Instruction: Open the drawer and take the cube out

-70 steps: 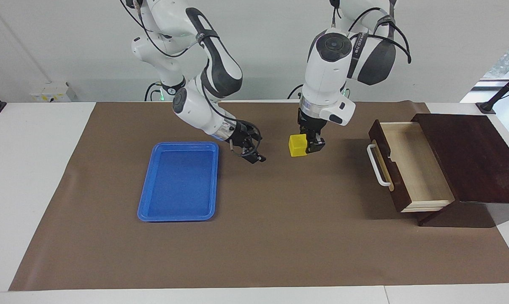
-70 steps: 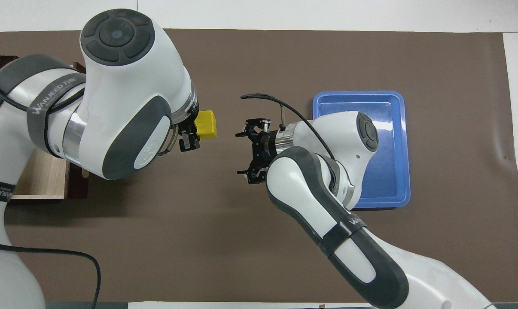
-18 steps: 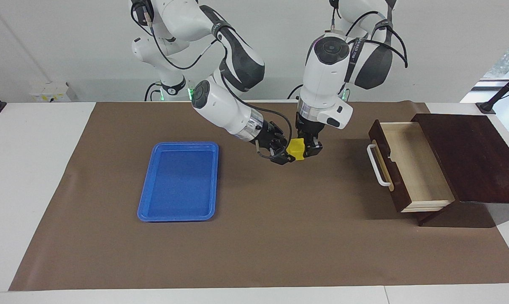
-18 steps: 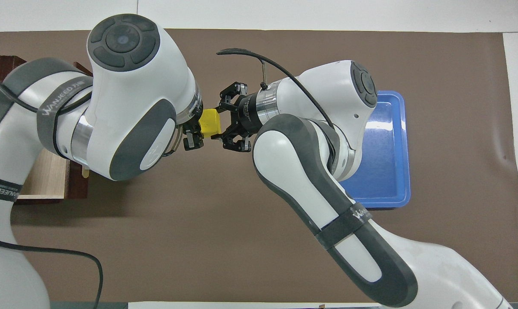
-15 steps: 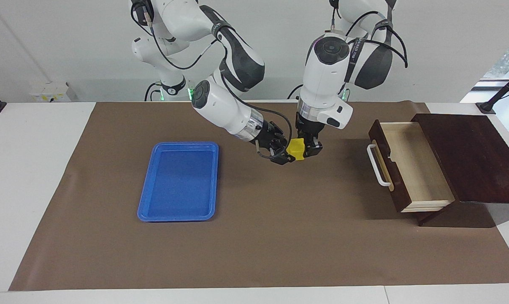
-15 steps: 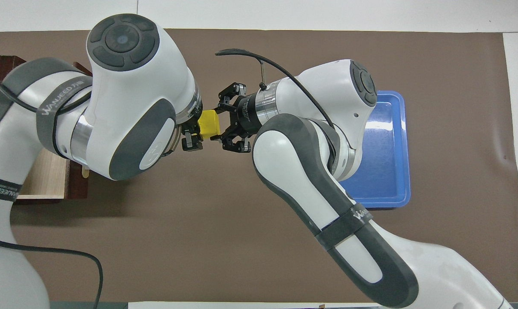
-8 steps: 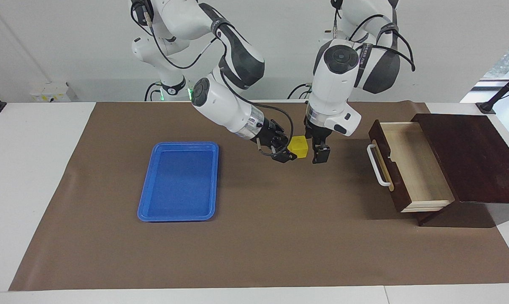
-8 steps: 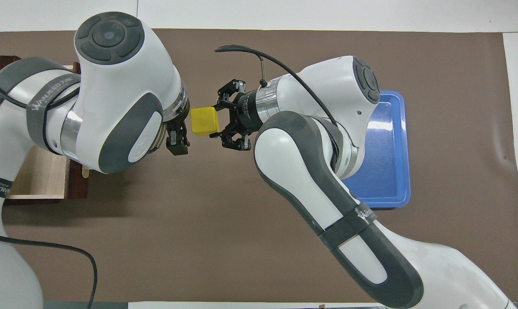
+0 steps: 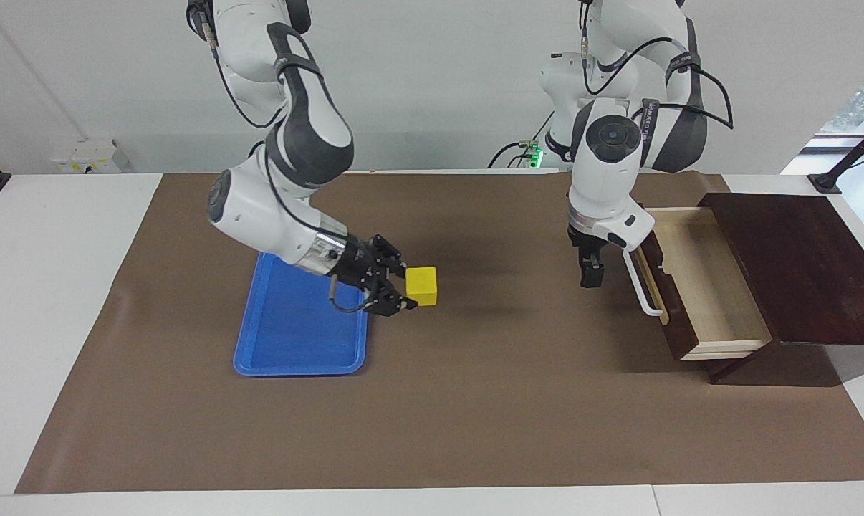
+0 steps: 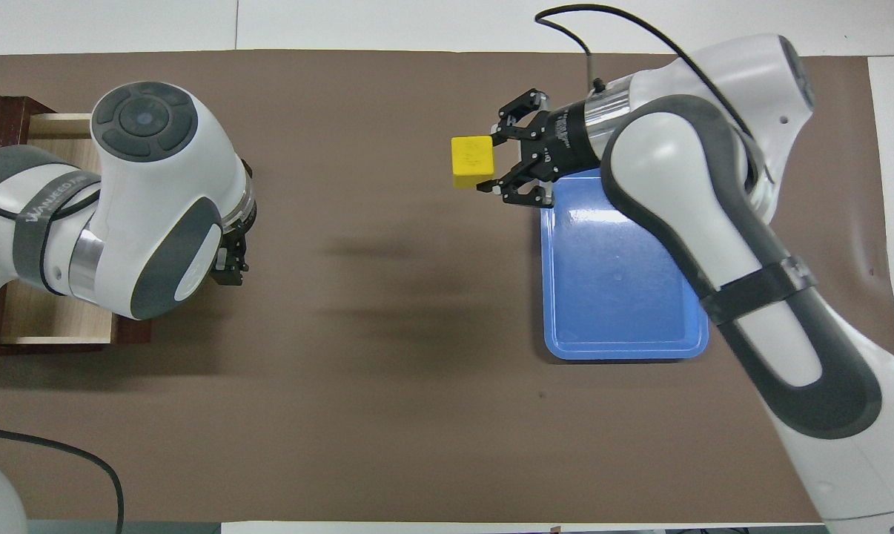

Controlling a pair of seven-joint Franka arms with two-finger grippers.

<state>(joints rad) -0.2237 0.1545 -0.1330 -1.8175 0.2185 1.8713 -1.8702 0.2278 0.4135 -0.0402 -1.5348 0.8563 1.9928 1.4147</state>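
Note:
The yellow cube [image 9: 421,286] is held in the air by my right gripper [image 9: 408,290], which is shut on it. It hangs over the brown mat just beside the blue tray [image 9: 289,337], on the side toward the left arm's end. In the overhead view the cube [image 10: 473,161] sticks out of the right gripper [image 10: 493,165]. The drawer [image 9: 697,287] stands pulled open, its pale inside bare, with its white handle [image 9: 640,283] on the front. My left gripper [image 9: 591,276] hangs empty close in front of the drawer; it also shows in the overhead view [image 10: 229,268].
The dark wooden box [image 9: 797,265] that holds the drawer sits at the left arm's end of the table. The brown mat [image 9: 475,401] covers most of the table. The blue tray [image 10: 617,297] holds nothing.
The left gripper let go of the cube and drew back to the drawer front. The right gripper took the cube and carried it toward the blue tray.

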